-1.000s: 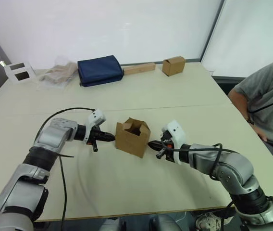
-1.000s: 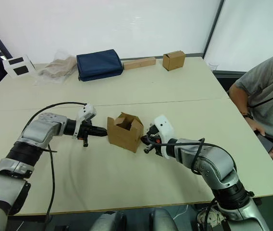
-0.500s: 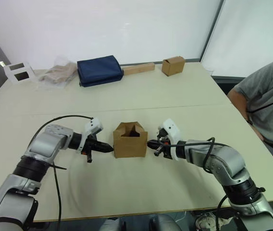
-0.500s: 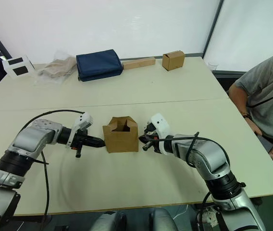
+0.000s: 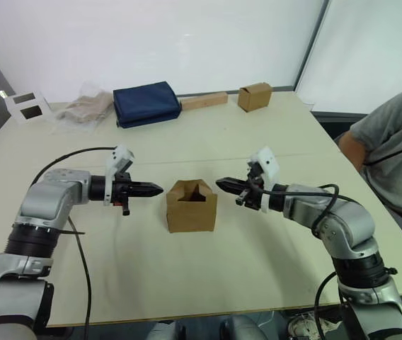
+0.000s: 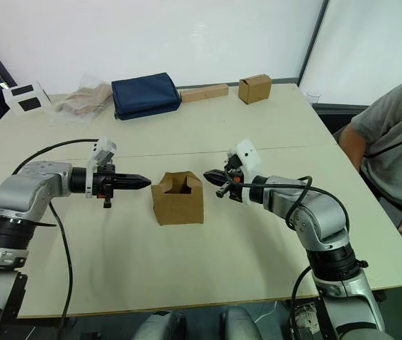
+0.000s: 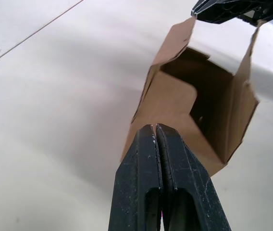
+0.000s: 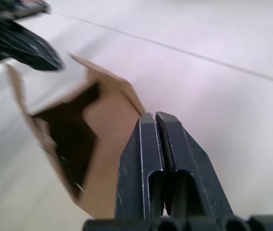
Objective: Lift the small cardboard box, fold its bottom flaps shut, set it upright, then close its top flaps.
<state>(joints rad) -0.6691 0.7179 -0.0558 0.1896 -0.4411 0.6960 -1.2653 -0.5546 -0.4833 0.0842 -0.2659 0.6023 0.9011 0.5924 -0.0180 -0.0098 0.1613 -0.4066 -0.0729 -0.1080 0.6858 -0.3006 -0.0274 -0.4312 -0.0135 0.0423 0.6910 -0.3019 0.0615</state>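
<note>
the small cardboard box (image 5: pixel 191 208) stands upright on the tabletop (image 5: pixel 257 134), near the middle, top flaps (image 5: pixel 190 190) open and raised. left gripper (image 5: pixel 160 190) hovers just left of the box, fingers closed on nothing. right gripper (image 5: pixel 219 183) hovers just right of it, fingers closed and empty. neither touches the box.

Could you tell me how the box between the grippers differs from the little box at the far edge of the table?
The small cardboard box stands mid-table with its top flaps up and open; the far box is closed. The near one looks larger, though nearness may account for that. Both are plain brown cardboard.
</note>
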